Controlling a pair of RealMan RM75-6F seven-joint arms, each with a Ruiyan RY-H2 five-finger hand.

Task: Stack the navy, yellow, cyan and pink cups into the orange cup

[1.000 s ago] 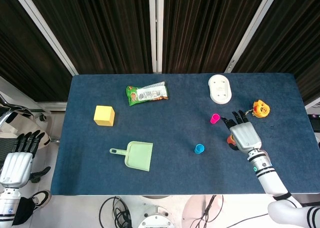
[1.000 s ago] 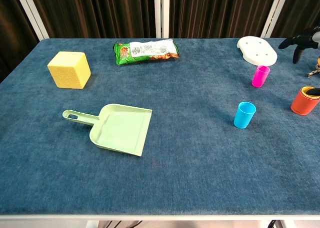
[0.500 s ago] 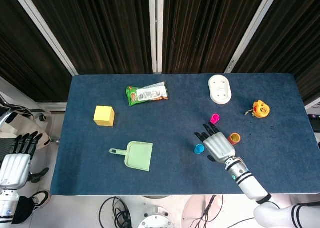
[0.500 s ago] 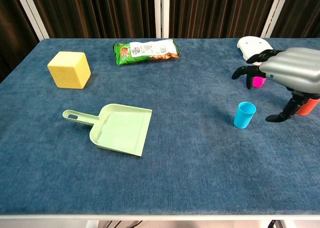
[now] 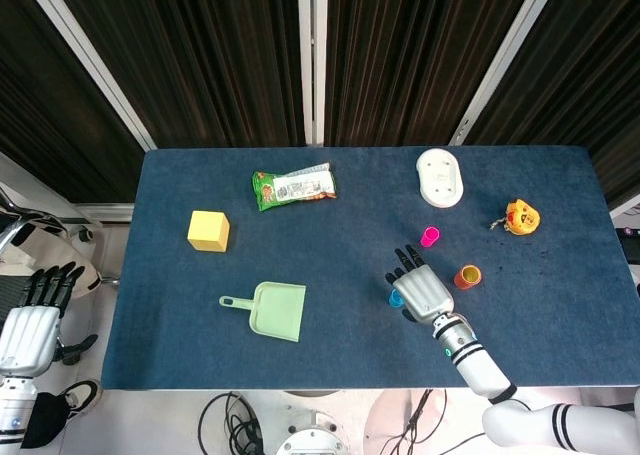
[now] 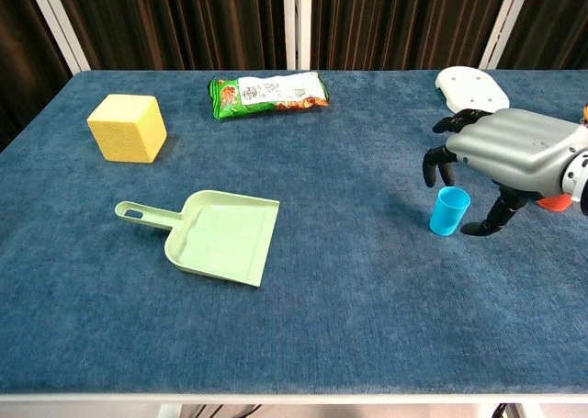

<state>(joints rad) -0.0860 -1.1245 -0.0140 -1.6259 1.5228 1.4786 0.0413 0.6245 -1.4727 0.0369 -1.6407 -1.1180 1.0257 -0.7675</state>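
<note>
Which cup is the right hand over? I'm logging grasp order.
The cyan cup; the right hand hovers over it, while the pink cup and orange cup stand apart.

- The table is showing a deep blue cloth.
- The cyan cup is showing bright sky blue.
- The pink cup is showing magenta.
- The orange cup is showing orange with yellow inside.
- The right robot hand is showing silver-grey with black fingers.
- The left robot hand is showing white with black fingers.
- The dustpan is showing pale green.
- The foam cube is showing yellow.
- The snack bag is showing green with a white panel.
- The oval plate is showing white.
</note>
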